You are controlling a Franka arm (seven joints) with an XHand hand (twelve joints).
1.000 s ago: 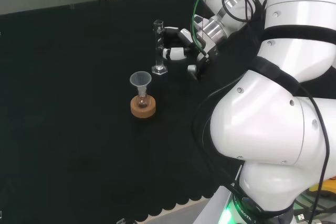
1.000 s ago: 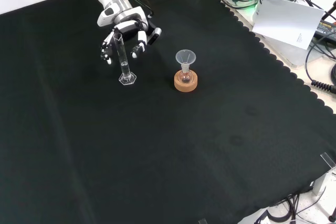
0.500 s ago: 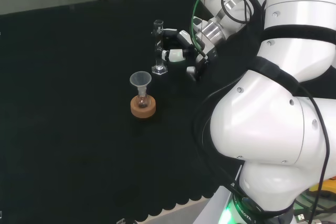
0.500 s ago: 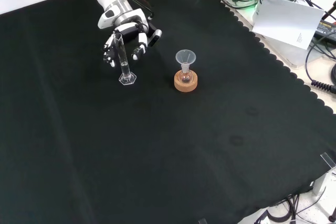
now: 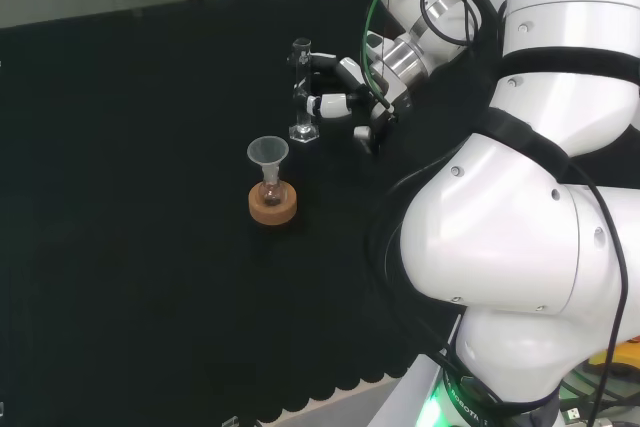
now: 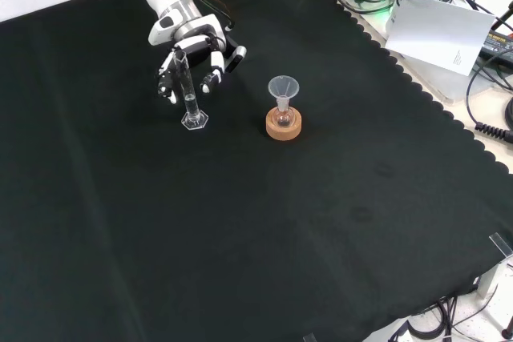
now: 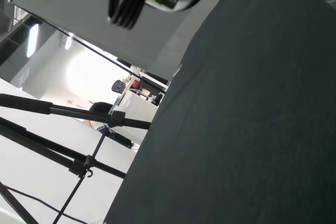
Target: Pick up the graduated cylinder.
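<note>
The graduated cylinder is a thin clear tube on a small hexagonal foot, standing upright on the black cloth; in the front view the cylinder stands left of the cork ring. The hand hangs just right of its upper part in the head view. In the front view the hand sits behind the tube's top, with fingers spread and loosely bent on both sides of it. They are not closed round the glass, and I cannot tell whether any finger touches it.
A clear funnel sits in a small flask on a cork ring, right of the cylinder in the front view and nearer than it in the head view. The cloth's scalloped edge runs along the front view's right, with paper and cables beyond.
The hand has crept a little closer to the cylinder, its fingers now further around the upper tube. The cylinder and the funnel have not moved.
</note>
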